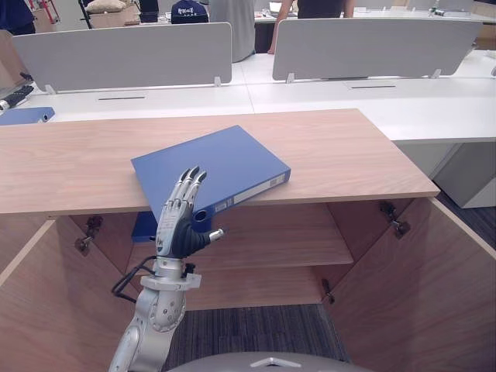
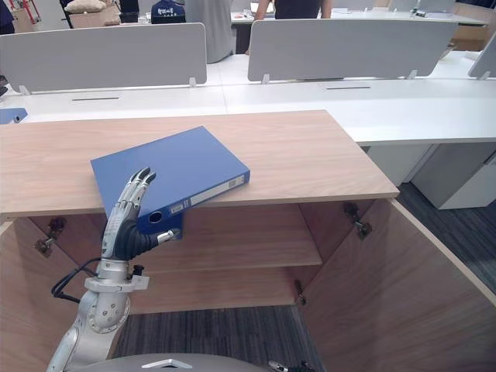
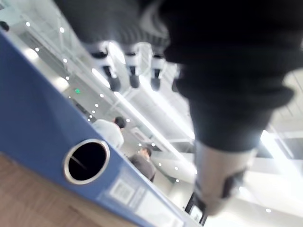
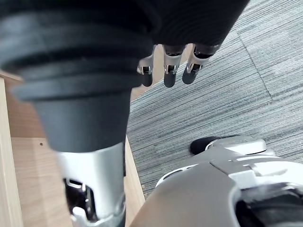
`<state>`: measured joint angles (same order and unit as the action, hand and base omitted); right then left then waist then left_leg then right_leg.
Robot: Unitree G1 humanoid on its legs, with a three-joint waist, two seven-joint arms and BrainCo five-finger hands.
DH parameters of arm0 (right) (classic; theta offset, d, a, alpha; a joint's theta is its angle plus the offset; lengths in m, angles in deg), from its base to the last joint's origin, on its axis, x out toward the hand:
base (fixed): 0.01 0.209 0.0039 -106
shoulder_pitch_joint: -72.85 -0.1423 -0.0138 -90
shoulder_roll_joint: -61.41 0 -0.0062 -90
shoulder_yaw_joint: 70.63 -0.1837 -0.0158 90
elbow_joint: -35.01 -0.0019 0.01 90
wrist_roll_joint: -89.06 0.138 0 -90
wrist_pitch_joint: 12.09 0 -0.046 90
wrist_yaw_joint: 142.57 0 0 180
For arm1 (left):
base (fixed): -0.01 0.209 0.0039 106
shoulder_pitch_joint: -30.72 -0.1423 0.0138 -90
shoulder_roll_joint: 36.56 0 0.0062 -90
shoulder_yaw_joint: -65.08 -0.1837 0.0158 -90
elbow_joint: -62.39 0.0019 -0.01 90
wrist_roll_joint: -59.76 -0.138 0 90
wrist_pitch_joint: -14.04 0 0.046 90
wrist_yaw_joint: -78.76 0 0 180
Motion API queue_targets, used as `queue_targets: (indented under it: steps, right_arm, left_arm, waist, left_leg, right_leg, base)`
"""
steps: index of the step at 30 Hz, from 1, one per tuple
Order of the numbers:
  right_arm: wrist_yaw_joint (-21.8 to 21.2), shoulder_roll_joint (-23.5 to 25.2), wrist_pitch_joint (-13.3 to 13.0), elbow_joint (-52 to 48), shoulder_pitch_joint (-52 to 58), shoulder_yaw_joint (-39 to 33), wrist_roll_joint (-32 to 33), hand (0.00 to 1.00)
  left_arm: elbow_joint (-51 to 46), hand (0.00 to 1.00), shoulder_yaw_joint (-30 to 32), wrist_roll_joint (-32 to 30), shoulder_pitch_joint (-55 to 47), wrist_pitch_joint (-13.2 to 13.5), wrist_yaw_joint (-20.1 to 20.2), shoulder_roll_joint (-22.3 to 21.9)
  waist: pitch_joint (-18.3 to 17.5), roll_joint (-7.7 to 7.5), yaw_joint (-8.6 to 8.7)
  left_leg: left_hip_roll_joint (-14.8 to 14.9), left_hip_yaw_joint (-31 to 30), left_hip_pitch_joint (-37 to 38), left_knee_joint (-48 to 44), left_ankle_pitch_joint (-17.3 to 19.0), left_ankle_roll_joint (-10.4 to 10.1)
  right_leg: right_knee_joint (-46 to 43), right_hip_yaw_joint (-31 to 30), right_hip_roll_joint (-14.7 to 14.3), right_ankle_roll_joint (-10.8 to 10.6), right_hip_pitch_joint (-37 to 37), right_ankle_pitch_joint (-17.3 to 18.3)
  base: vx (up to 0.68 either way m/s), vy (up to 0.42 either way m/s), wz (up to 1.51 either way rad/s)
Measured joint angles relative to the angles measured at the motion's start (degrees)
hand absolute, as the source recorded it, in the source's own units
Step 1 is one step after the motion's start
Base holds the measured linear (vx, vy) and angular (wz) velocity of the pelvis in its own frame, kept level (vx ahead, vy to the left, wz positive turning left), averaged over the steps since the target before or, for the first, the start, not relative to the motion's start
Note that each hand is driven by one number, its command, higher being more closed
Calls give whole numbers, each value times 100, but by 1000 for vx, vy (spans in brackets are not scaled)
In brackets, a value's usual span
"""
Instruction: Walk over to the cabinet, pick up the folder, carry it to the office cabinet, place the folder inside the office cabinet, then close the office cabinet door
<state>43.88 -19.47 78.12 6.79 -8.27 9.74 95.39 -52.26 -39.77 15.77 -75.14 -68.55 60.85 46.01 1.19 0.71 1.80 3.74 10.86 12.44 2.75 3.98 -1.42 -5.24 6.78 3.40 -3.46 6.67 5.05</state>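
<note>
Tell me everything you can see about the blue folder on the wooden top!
The blue folder is a thick binder with a smooth cover. It lies flat and closed on the wooden cabinet top, turned askew, one corner poking past the front edge. Its spine faces front, with a white label and a metal-rimmed hole. The left hand, fingers straight, is raised at that corner; touch is unclear.
</note>
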Motion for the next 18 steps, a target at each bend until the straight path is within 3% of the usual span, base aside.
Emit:
queue_targets:
  steps: [4, 8, 18]
  right_arm:
    - [-1, -11, 0, 2, -4, 0, 0, 0]
    - [-2, -43, 2, 1, -2, 8, -2, 0]
    - [-6, -65, 6, 0, -4, 27, -3, 0]
  left_arm:
    - [4, 0, -55, -14, -108, 0, 83, 64]
    - [79, 0, -89, -169, -116, -5, 126, 457]
    - [354, 0, 110, -664, -113, -79, 120, 526]
  waist:
    - [-28, 9, 7]
    - [-91, -10, 13]
    - [-121, 3, 51]
  left_leg:
    - [0, 1, 0, 7, 0, 0]
    - [-10, 2, 43, 47, -3, 0]
    - [-84, -2, 77, 171, -44, 33]
  right_leg:
    - [1, 6, -6, 1, -6, -3]
    - [31, 19, -3, 10, 29, -11]
    - [416, 63, 41, -22, 163, -192]
  base:
    - [0, 0, 0]
    - [0, 0, 0]
    - [0, 0, 0]
